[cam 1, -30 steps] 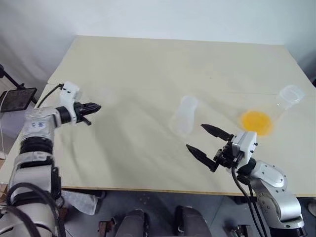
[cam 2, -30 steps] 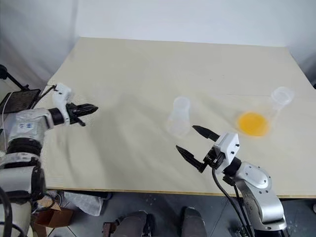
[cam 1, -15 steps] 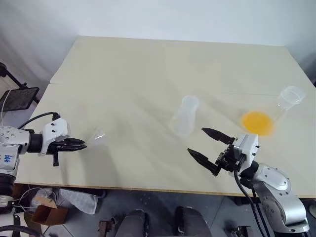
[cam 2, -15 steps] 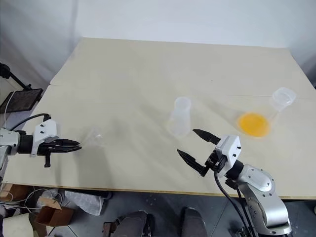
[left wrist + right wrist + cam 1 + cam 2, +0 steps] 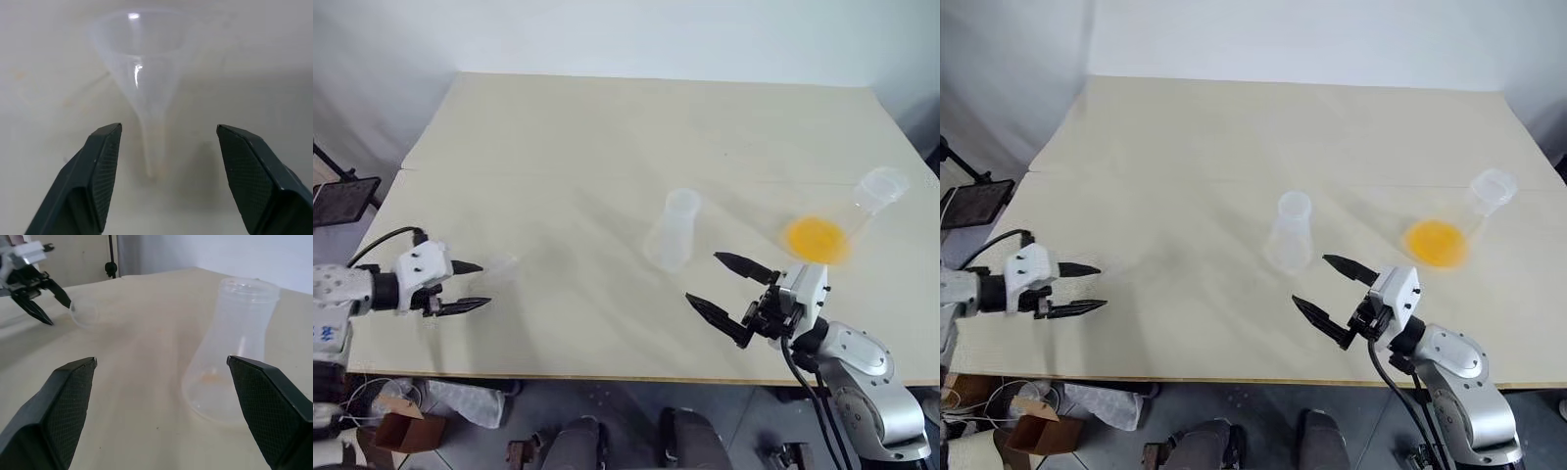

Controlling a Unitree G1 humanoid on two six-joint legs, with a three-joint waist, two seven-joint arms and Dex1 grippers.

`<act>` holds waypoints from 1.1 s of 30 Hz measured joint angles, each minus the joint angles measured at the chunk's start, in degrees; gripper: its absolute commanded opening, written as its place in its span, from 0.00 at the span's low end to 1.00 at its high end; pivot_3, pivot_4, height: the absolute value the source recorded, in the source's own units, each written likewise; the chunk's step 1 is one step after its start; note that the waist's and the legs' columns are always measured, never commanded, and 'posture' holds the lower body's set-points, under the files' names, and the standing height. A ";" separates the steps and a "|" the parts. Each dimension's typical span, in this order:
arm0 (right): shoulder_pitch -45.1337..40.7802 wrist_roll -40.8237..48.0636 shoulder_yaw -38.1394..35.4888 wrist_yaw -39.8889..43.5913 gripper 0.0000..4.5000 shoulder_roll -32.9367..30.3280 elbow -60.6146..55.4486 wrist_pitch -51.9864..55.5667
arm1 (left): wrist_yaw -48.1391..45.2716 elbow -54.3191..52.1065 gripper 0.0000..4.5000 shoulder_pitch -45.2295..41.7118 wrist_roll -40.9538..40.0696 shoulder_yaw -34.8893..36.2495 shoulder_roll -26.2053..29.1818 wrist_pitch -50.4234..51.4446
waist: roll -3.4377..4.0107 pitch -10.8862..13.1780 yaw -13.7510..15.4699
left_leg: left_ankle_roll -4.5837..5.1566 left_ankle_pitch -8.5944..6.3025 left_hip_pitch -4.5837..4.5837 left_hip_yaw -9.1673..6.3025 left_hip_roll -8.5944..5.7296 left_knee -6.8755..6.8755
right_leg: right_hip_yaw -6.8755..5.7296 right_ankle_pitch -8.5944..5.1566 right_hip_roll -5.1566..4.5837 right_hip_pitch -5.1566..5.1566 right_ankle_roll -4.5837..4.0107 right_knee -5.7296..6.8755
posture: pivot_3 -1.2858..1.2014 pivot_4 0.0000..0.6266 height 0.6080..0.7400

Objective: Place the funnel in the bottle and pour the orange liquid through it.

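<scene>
Head views: the left end effector point(image 5: 470, 286) hovers at the desk's point(image 5: 607, 137) 8 o'clock corner with its fingers spread and gripping nothing. The clear funnel point(image 5: 501, 265) lies on its side just past those fingertips. The empty bottle point(image 5: 671, 230) stands upright near the desk's middle. At 3 o'clock a second flask point(image 5: 862, 211) holds the orange liquid point(image 5: 817, 238). The right end effector point(image 5: 724, 286) hangs at 5 o'clock, fingers wide apart and empty, near the bottle.

Left wrist view: the funnel point(image 5: 142, 73) lies with its stem toward the camera, between the two parted fingers point(image 5: 100, 166), which do not touch it.

Right wrist view: the bottle point(image 5: 230, 362) stands between the widely spread fingers point(image 5: 58, 401), beyond them and untouched; farther off are the left end effector point(image 5: 41, 298) and the funnel point(image 5: 84, 312).
</scene>
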 measured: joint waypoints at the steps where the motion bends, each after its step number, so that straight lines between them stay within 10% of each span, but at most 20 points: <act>1: -0.05 0.00 -0.04 0.03 1.00 -0.03 0.09 -0.02 | 0.56 -2.35 0.73 2.10 -0.98 1.50 0.00 1.04 | 0.00 0.00 0.10 | 0.00 0.00 0.01 -0.01 0.01 0.01 | 0.02 0.00 -0.04 0.02 0.00 0.01 | 0.52 0.24 1.00; 13: -3.55 0.03 0.87 2.86 1.00 0.16 3.41 -0.07 | 26.93 -40.10 0.73 20.79 -18.88 20.17 -13.45 37.33 | 0.03 0.00 0.57 | -0.03 -0.02 0.05 -0.15 0.00 0.04 | 0.04 -0.01 -0.33 0.16 -0.01 -0.09 | 0.52 0.24 1.00; 22: -4.71 0.03 1.59 4.55 1.00 0.71 4.65 -0.16 | 51.21 -55.62 0.73 13.95 -24.95 15.74 -21.45 59.63 | 0.10 -0.04 0.52 | -0.07 -0.02 0.11 -0.11 -0.01 0.05 | 0.09 -0.02 0.06 0.15 -0.03 -0.03 | 0.52 0.24 1.00; 33: -5.80 0.19 2.25 5.58 1.00 0.72 5.32 -0.05 | 64.70 -50.90 0.73 6.83 -14.21 3.57 -26.48 62.47 | 0.11 -0.05 0.99 | -0.08 -0.02 0.07 -0.08 -0.07 0.07 | 0.11 -0.02 0.13 0.12 -0.04 -0.06 | 0.52 0.24 1.00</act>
